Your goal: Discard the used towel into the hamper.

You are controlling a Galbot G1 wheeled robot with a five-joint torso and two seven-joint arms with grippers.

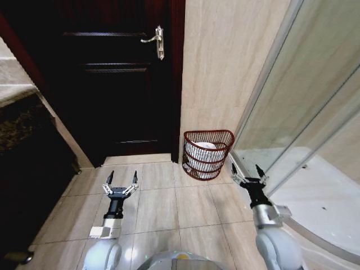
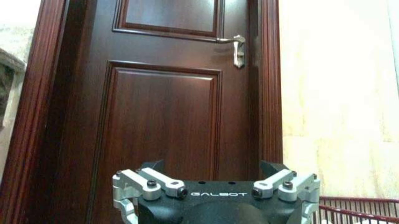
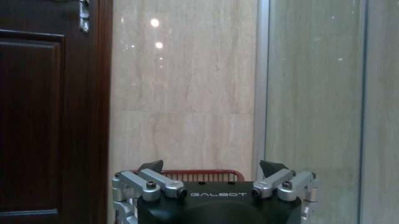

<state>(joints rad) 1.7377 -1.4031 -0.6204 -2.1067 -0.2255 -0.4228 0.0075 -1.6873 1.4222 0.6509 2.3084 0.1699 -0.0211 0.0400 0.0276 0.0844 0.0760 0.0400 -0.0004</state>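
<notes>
Above the tiled floor (image 1: pixel 163 208), the left gripper (image 1: pixel 120 181) hangs with fingers spread wide, holding nothing. The right gripper (image 1: pixel 248 173) is likewise wide open and empty, just beside the shower's glass (image 1: pixel 304 112). Between them and farther ahead, the hamper (image 1: pixel 207 154) stands on the floor against the beige wall (image 1: pixel 225 67), right of the dark door (image 1: pixel 112 84). It is half-round, dark red, of thin open slats with hoops, slightly tapered. White cloth (image 1: pixel 203 152) lies inside it.
</notes>
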